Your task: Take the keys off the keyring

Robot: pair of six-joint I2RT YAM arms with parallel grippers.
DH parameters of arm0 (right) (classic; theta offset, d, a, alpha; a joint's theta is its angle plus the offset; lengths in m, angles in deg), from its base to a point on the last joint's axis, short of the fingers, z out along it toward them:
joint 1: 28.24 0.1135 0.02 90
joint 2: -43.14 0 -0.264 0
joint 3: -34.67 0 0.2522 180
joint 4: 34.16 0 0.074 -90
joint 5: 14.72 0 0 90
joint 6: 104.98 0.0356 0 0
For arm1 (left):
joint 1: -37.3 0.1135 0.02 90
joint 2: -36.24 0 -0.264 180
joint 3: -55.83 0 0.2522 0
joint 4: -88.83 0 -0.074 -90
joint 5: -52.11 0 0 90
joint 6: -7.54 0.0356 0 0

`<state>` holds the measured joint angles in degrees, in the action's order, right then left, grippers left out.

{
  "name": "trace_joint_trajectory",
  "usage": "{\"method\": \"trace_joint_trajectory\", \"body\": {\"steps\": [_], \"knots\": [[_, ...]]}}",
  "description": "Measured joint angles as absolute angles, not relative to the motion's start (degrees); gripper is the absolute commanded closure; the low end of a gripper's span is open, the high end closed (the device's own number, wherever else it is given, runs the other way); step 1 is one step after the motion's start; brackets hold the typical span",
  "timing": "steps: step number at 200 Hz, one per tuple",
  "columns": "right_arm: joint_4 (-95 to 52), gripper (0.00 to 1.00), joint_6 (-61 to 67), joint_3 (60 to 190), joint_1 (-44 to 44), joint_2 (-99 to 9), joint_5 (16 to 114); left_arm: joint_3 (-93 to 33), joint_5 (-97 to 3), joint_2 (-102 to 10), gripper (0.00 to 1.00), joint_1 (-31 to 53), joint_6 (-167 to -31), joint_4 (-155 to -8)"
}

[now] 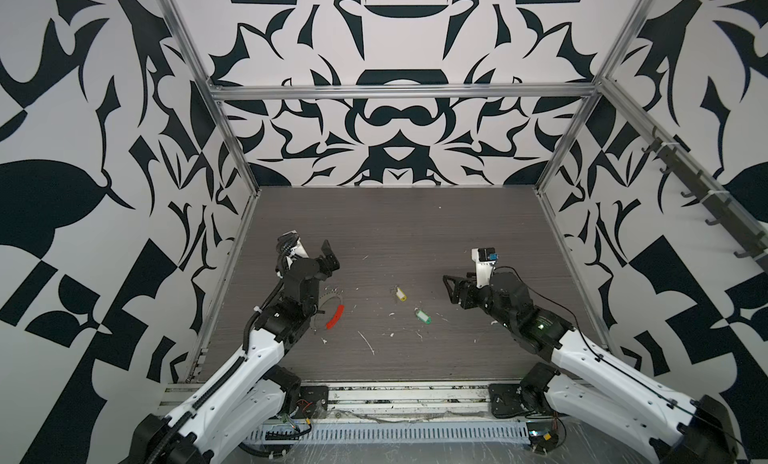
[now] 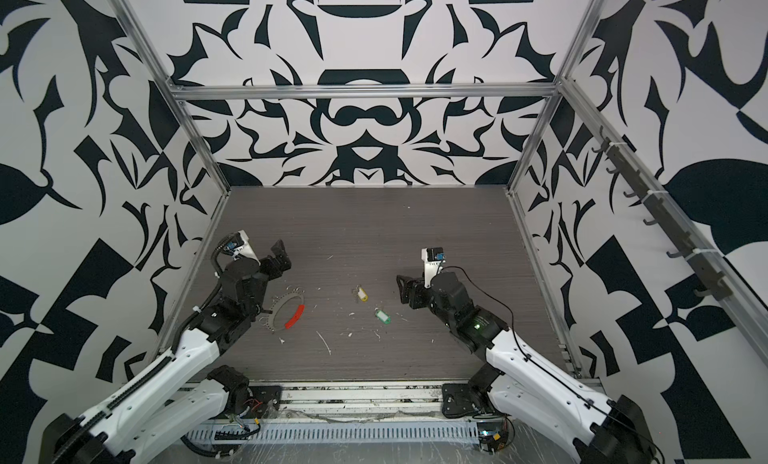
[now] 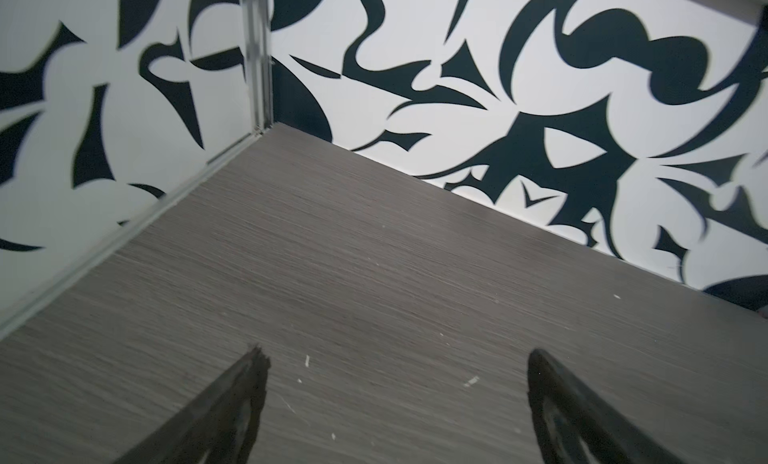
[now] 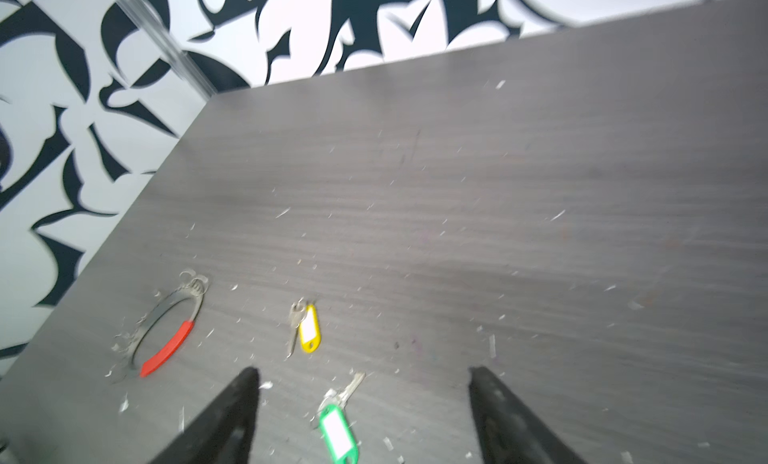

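Keyring (image 1: 335, 317): a thin dark hoop was seen lying flat on the left part of the grey table (image 1: 395, 233), just beside the left arm.
Keyring heading: its red curved segment was placed on the side nearer the table's middle, with the long axis running from front left to back right. Small silver rings were bunched at the far end.
Yellow tag (image 1: 401, 294): it was laid flat near the table's middle, well apart from the hoop. The long axis ran roughly front to back, with the ring end pointed away from the robot.
Green tag (image 1: 423, 316): it was laid flat, near the yellow tag and to its front right. The long axis ran diagonally, with the ring end pointed back and left.
Left gripper (image 1: 330, 254): the fingers were spread wide, with nothing held, above the table behind the hoop.
Right gripper (image 1: 449, 289): the fingers were spread wide, with nothing held, to the right of both tags.
Hidden: the hoop's left edge was covered by the left arm in a top view.
Cut off: the green tag (image 4: 338, 435) was clipped by the frame edge in the right wrist view.
Hard to make out: the right wrist view was blurred. A silver key shape was made out beside the yellow tag (image 4: 309, 329). The pale label windows could not be read.
Scraps: white flecks were scattered over the table.
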<state>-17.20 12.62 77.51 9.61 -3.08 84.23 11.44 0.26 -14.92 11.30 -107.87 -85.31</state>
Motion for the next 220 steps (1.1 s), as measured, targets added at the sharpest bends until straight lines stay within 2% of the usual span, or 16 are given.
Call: {"method": "trace_joint_trajectory", "body": {"steps": [10, 52, 78, 144, 157, 195, 220], "knots": [[-16.92, 0.01, 13.43, 77.53, 9.61, -2.53, 86.63, 10.81, 0.20, -18.22, 0.01, 14.58, -106.43, -87.27], [-14.01, 0.00, 13.99, 77.75, 9.59, -2.38, 93.69, 6.65, -3.34, -30.09, 0.00, 28.92, -102.38, -90.92], [-13.73, 0.00, 14.28, 77.75, 9.59, -2.08, 95.60, 6.35, -4.59, -34.83, 0.01, 34.34, -99.72, -91.36], [-13.77, 0.01, 14.34, 77.75, 9.59, -0.90, 97.06, 16.51, -5.59, -46.06, 0.00, 35.26, -92.86, -108.24], [-13.77, 0.06, 13.93, 77.75, 9.59, -0.90, 97.26, 18.35, -6.32, -47.55, 0.01, 35.46, -91.92, -112.72], [-14.47, 0.07, 12.99, 77.35, 9.59, -0.39, 98.90, 19.31, -9.20, -50.50, 0.01, 35.87, -90.01, -120.72], [-16.04, 0.05, 11.79, 76.04, 9.59, 0.77, 99.38, 20.07, -12.70, -50.87, 0.01, 37.14, -89.93, -125.28]]}}
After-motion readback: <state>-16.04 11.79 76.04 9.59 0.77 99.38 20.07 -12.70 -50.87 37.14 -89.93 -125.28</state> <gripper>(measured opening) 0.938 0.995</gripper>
